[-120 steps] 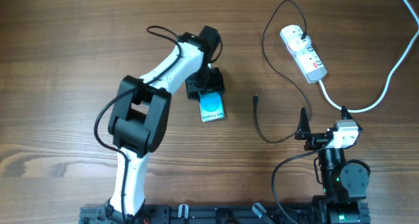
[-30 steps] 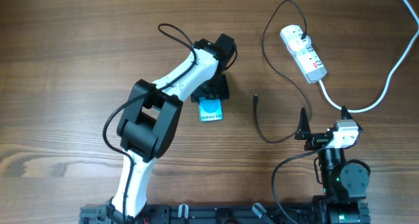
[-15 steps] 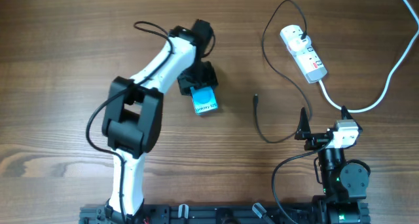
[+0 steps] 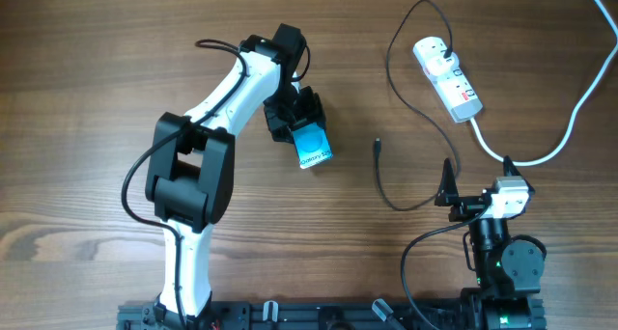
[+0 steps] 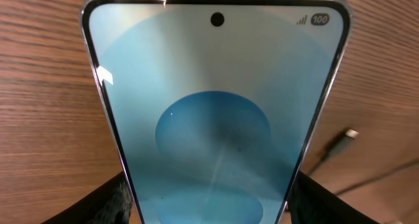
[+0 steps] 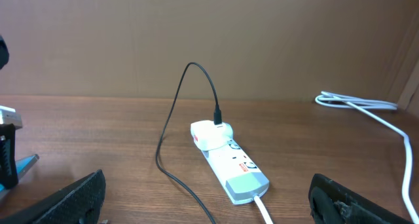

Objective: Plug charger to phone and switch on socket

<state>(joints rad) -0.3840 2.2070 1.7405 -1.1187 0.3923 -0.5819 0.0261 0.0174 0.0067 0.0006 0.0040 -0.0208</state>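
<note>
My left gripper (image 4: 301, 127) is shut on the phone (image 4: 313, 147), whose cyan screen fills the left wrist view (image 5: 213, 112) between the two dark fingers. The charger's thin black cable (image 4: 391, 74) runs from its white plug head (image 4: 431, 52), seated in the socket (image 4: 449, 79), down to the dark connector tip (image 4: 378, 145), which lies loose right of the phone. The tip also shows in the left wrist view (image 5: 350, 135). My right gripper (image 4: 448, 187) is open and empty at the front right, with the socket (image 6: 229, 162) ahead of it in the right wrist view.
The socket's thick white cord (image 4: 570, 127) curves off toward the back right edge and lies coiled in the right wrist view (image 6: 360, 105). The black cable loops close in front of my right arm base (image 4: 502, 253). Bare wood table (image 4: 87, 98) lies to the left.
My left arm has risen a little and turned slightly, carrying the phone with it; the phone now points toward the connector tip. The right arm, cable and socket have not moved.
</note>
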